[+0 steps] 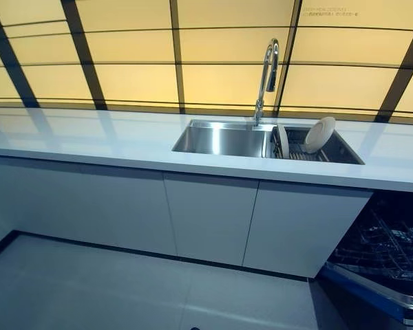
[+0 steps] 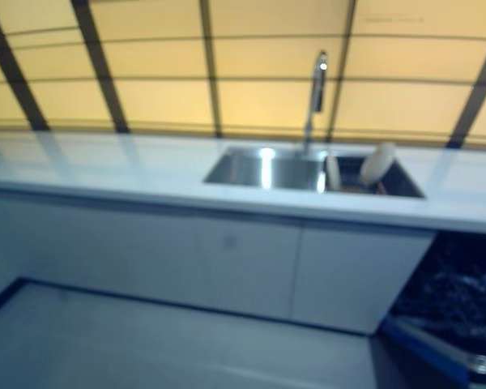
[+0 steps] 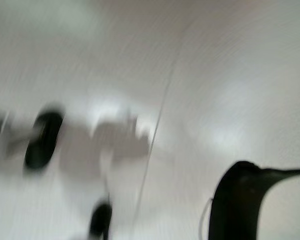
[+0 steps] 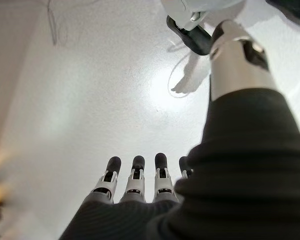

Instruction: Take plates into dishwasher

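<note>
A white plate (image 1: 319, 134) leans tilted in the dark dish rack (image 1: 299, 152) in the right part of the steel sink (image 1: 220, 139). A second plate (image 1: 283, 141) stands on edge beside it. The dishwasher (image 1: 389, 251) is open at the lower right, with its rack pulled out over the lowered door (image 1: 372, 292). Neither hand shows in the eye views. My right hand (image 4: 135, 185) hangs over the grey floor with straight fingers and holds nothing. My left hand (image 3: 237, 200) shows only as a blurred dark shape over the floor.
A tall tap (image 1: 267, 75) stands behind the sink. The white counter (image 1: 89, 137) runs across the view above grey cabinet doors (image 1: 210, 216). A yellow panelled wall (image 1: 131, 62) is behind it. Grey floor (image 1: 89, 289) lies in front.
</note>
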Motion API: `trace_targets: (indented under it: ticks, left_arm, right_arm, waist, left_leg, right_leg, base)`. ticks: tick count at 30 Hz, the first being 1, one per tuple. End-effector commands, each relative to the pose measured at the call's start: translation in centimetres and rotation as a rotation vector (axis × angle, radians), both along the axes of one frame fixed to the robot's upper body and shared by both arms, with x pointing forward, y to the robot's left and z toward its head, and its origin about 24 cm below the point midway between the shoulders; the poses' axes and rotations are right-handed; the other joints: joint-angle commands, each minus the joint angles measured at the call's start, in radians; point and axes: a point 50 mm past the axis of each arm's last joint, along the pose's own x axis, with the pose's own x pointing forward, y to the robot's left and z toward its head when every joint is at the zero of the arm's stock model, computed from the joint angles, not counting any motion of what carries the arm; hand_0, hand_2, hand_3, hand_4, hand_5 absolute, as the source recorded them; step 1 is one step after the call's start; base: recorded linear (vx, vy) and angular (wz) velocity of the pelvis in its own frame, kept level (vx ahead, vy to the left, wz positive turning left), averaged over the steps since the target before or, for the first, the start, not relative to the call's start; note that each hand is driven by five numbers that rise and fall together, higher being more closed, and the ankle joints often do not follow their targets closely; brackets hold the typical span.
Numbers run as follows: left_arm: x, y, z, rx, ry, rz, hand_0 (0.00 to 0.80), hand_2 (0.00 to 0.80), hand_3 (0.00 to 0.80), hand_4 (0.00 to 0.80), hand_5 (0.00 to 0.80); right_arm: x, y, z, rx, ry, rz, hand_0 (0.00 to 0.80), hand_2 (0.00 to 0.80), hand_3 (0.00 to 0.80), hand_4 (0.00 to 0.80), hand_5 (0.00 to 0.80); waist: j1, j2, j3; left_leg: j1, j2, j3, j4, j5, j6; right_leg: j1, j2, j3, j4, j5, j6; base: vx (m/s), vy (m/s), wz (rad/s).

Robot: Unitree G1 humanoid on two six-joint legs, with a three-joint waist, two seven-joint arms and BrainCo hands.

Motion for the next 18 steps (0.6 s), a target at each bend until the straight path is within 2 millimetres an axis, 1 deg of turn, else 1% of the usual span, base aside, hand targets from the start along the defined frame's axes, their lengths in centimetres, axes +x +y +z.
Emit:
trace_targets:
  ticks: [1, 3, 5, 7, 9, 13, 14, 15, 16, 17, 18]
  left_arm:
    - [0.8, 2.3, 0.8, 0.069, -0.052, -0.028, 0.0, 0.0, 0.0, 0.0, 0.0]
    - [1.9, 2.5, 1.1, 0.079, -0.078, -0.054, 0.0, 0.0, 0.0, 0.0, 0.0]
    - [3.0, 2.3, 1.3, 0.071, -0.104, -0.068, 0.0, 0.0, 0.0, 0.0, 0.0]
    - [4.1, 2.1, 1.6, 0.069, -0.137, -0.095, 0.0, 0.0, 0.0, 0.0, 0.0]
    - [4.7, 2.0, 1.7, 0.059, -0.152, -0.121, 0.0, 0.0, 0.0, 0.0, 0.0]
    - [4.5, 1.6, 1.6, 0.021, -0.145, -0.048, 0.0, 0.0, 0.0, 0.0, 0.0]
    - [4.4, 1.6, 1.5, 0.034, -0.145, -0.043, 0.0, 0.0, 0.0, 0.0, 0.0]
    - [4.4, 2.1, 1.7, 0.055, -0.144, -0.05, 0.0, 0.0, 0.0, 0.0, 0.0]
    - [4.4, 2.5, 1.8, 0.072, -0.145, -0.057, 0.0, 0.0, 0.0, 0.0, 0.0]
    - [4.3, 2.6, 1.8, 0.077, -0.143, -0.059, 0.0, 0.0, 0.0, 0.0, 0.0]
    - [4.2, 2.7, 1.8, 0.082, -0.137, -0.066, 0.0, 0.0, 0.0, 0.0, 0.0]
  right_arm:
    - [0.4, -0.3, 0.2, -0.02, -0.004, 0.06, 0.0, 0.0, 0.0, 0.0, 0.0]
    - [1.2, -0.1, 0.3, -0.017, -0.025, 0.104, 0.0, 0.0, 0.0, 0.0, 0.0]
    - [2.0, 0.1, 0.5, -0.018, -0.048, 0.121, 0.0, 0.0, 0.0, 0.0, 0.0]
    - [2.6, 0.2, 0.7, -0.026, -0.065, 0.115, 0.0, 0.0, 0.0, 0.0, 0.0]
    - [2.7, 0.3, 0.7, -0.024, -0.063, 0.102, 0.0, 0.0, 0.0, 0.0, 0.0]
    - [2.6, 0.3, 0.7, -0.026, -0.057, 0.085, 0.0, 0.0, 0.0, 0.0, 0.0]
    - [2.6, 0.4, 0.6, -0.029, -0.055, 0.087, 0.0, 0.0, 0.0, 0.0, 0.0]
    - [2.7, 0.6, 0.6, -0.04, -0.063, 0.079, 0.0, 0.0, 0.0, 0.0, 0.0]
    - [2.8, 0.6, 0.7, -0.041, -0.072, 0.048, 0.0, 0.0, 0.0, 0.0, 0.0]
    - [2.7, 0.5, 0.7, -0.042, -0.074, 0.026, 0.0, 0.0, 0.0, 0.0, 0.0]
    - [2.5, 0.4, 0.7, -0.044, -0.077, -0.006, 0.0, 0.0, 0.0, 0.0, 0.0]
  waist:
    - [-0.005, -0.053, -0.027]
    - [0.0, -0.061, -0.027]
    - [0.004, -0.061, -0.021]
    - [0.007, -0.063, -0.001]
    - [0.011, -0.068, 0.01]
    - [0.017, -0.081, 0.014]
    - [0.02, -0.09, 0.01]
    - [0.026, -0.104, 0.002]
    - [0.027, -0.112, -0.013]
    - [0.027, -0.113, -0.022]
    - [0.026, -0.118, -0.034]
  left_leg:
    - [-0.163, -0.044, 0.097, 0.155, 0.004, 0.144]
    - [-0.176, -0.042, 0.103, 0.161, -0.02, 0.149]
    - [-0.2, -0.043, 0.102, 0.15, -0.008, 0.146]
    - [-0.229, -0.039, 0.102, 0.133, 0.009, 0.137]
    - [-0.235, -0.038, 0.105, 0.113, 0.013, 0.135]
    - [-0.234, -0.041, 0.105, 0.113, -0.003, 0.142]
    - [-0.229, -0.045, 0.104, 0.115, -0.019, 0.147]
    - [-0.213, -0.049, 0.102, 0.118, -0.041, 0.157]
    - [-0.188, -0.053, 0.102, 0.119, -0.062, 0.168]
    - [-0.169, -0.06, 0.1, 0.114, -0.072, 0.177]
    - [-0.136, -0.08, 0.095, 0.095, -0.077, 0.192]
  right_leg:
    - [0.147, -0.057, -0.073, 0.078, -0.119, 0.077]
    - [0.138, -0.079, -0.092, 0.065, -0.11, 0.087]
    - [0.131, -0.085, -0.09, 0.034, -0.096, 0.088]
    - [0.128, -0.084, -0.074, -0.021, -0.08, 0.091]
    - [0.132, -0.088, -0.074, -0.057, -0.071, 0.1]
    - [0.138, -0.104, -0.079, -0.084, -0.054, 0.118]
    - [0.141, -0.118, -0.089, -0.089, -0.048, 0.133]
    - [0.14, -0.14, -0.106, -0.077, -0.04, 0.153]
    - [0.135, -0.156, -0.122, -0.036, -0.036, 0.17]
    - [0.133, -0.164, -0.129, -0.001, -0.032, 0.179]
    - [0.125, -0.185, -0.137, 0.061, 0.017, 0.196]
  base:
    - [0.327, 0.051, -0.25]
    - [0.145, 0.074, -0.37]
    - [0.057, 0.077, -0.34]
    - [0.037, 0.055, 0.06]
    - [0.05, 0.039, 0.01]
    - [0.049, 0.032, 0.01]
    - [0.133, 0.071, 0.1]
    - [0.222, 0.105, -0.02]
    - [0.264, 0.117, -0.05]
    - [0.299, 0.139, -0.12]
    - [0.227, 0.124, -0.04]
